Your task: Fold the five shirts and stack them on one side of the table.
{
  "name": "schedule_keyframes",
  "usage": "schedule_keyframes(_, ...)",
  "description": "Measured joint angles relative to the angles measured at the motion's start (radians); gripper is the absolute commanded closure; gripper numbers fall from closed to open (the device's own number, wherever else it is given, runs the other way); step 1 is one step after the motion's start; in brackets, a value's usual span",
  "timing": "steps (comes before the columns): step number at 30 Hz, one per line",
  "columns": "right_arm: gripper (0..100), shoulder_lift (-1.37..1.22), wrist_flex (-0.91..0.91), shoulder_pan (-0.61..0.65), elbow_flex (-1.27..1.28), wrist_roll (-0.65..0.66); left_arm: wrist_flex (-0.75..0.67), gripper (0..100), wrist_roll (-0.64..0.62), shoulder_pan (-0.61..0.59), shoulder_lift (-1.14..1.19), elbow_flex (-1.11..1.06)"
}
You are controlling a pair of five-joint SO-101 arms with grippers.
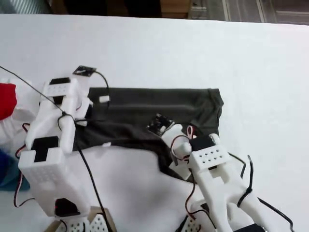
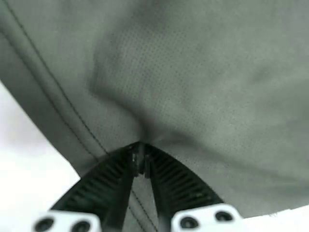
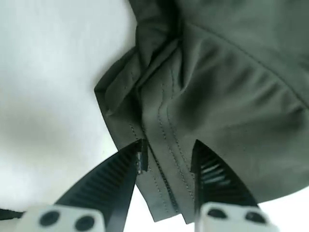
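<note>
Left gripper (image 2: 140, 162) clamps dark grey-green fabric shirt (image 2: 193, 72); my right gripper (image 3: 169, 157) stands wide astride its hem; lifting now, I judge, drags one side askew

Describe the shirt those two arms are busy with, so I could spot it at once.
On the white table, between the two arms, a dark grey-green shirt lies spread out. The left gripper is shut on it and the right gripper stands open over its hem. It alone is dark; the red cloth and blue cloth at the table's edge are bunched.
</note>
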State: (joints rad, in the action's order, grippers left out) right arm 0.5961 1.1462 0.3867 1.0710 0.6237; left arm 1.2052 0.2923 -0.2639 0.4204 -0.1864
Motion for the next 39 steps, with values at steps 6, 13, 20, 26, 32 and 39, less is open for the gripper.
schedule_keyframes(6,85.0,-0.094,-0.052,-0.005,0.0,0.0,0.0,98,0.0,0.0,0.0,0.002)
schedule_keyframes(13,85.1,-0.201,-0.107,-0.005,-0.005,0.0,0.0,98,0.0,0.0,0.0,0.002)
schedule_keyframes(20,98.3,-0.203,-0.115,-0.009,-0.005,0.0,0.0,98,0.0,0.0,0.0,0.002)
schedule_keyframes(26,96.4,-0.207,-0.115,-0.009,-0.005,0.0,0.0,98,0.0,0.0,0.0,0.002)
schedule_keyframes(32,96.4,-0.209,-0.06,-0.009,-0.068,0.0,0.0,98,0.0,0.0,0.0,0.002)
schedule_keyframes(39,96.4,-0.209,0.055,-0.008,-0.213,0.0,0.0,98,0.0,0.0,0.0,0.002)
